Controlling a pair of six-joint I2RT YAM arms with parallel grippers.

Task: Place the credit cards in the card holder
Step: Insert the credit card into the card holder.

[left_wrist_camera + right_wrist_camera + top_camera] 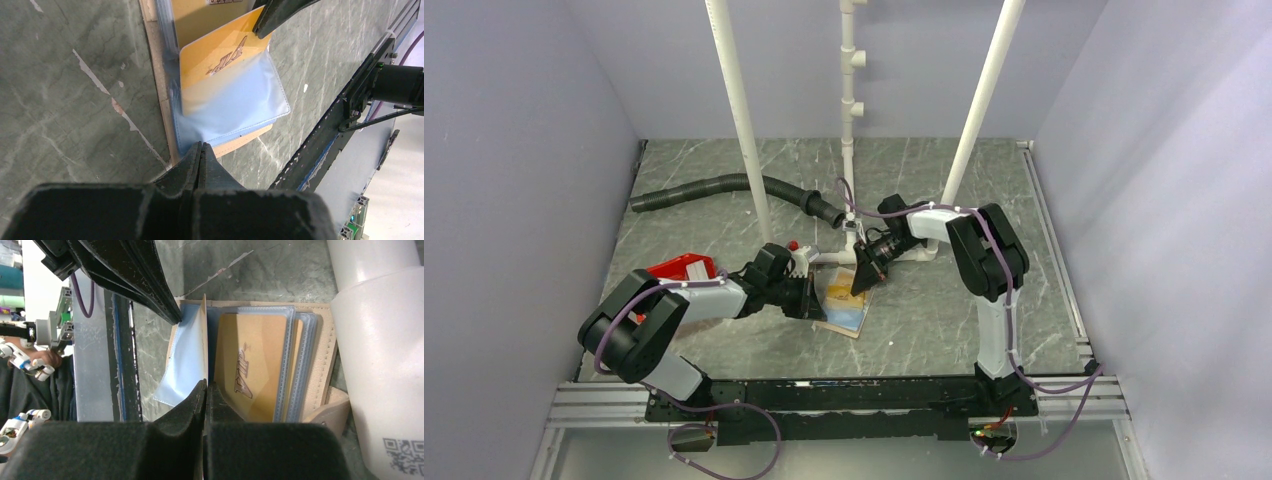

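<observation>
Your right fingers [189, 407] are clamping one gold card [220, 60] on edge over the open card holder [852, 318], which is lying on the counter [944, 300]. A second gold card [255, 365] is sitting sleeved inside it. Your left fingers [186, 169], pressed together, are touching the holder's blue flap [240, 110].

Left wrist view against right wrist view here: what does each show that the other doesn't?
Left wrist only: the printed face of the gold card pinched by the right end effector, its lower part behind a clear blue sleeve. Right wrist only: that card edge-on, the snap tab and a white pipe. Both: the open card holder and the shut left end effector pressing at its edge.
</observation>
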